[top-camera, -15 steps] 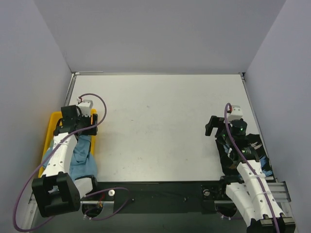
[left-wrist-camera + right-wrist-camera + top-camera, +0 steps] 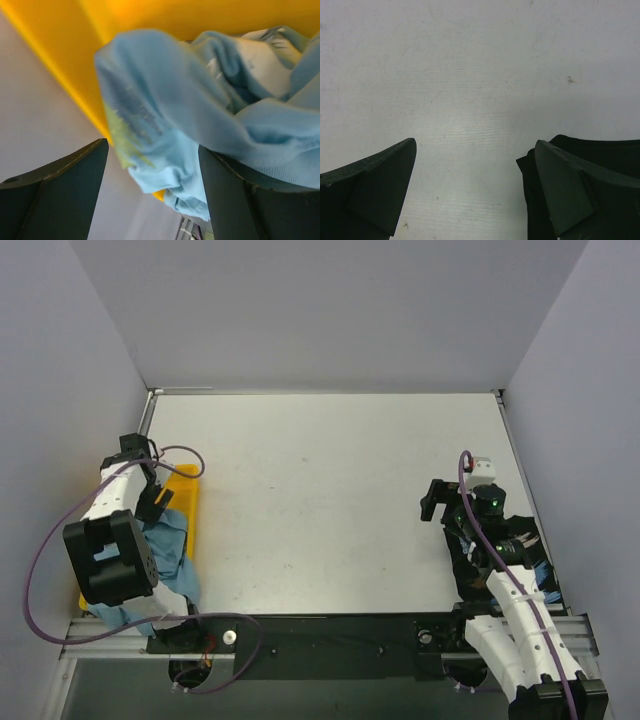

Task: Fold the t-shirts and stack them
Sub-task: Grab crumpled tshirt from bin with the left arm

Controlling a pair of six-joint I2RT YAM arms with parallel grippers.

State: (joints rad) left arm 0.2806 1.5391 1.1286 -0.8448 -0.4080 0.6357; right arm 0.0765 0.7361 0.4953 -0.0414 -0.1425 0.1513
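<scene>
- The left gripper point(image 2: 152, 145) is released, its two dark fingers point(image 2: 55, 195) spread wide.
- The light blue t-shirt point(image 2: 165, 100) is bunched just ahead of that gripper and hangs into the gap between the fingers. A fold of it lies against the right-hand finger, and nothing is pinched.
- Beyond the cloth, farther out from the gripper, I see the wall of the yellow tray point(image 2: 150, 15).
- From above, the blue t-shirt point(image 2: 172, 540) is a crumpled heap spilling over the tray's point(image 2: 187, 490) near end, below the left arm.
- The right gripper point(image 2: 475, 142) is also released, with its fingers well apart and nothing between them.
- Directly under and ahead of that gripper is bare table point(image 2: 470, 60).
- The black t-shirt point(image 2: 610, 150) lies just beside the right-hand finger, its edge showing behind that finger. I cannot tell whether they touch.
- In the top view the black t-shirt point(image 2: 522, 540) sits behind the right gripper point(image 2: 436, 502), under that arm at the table's right edge. Bits of pale print show on it.
</scene>
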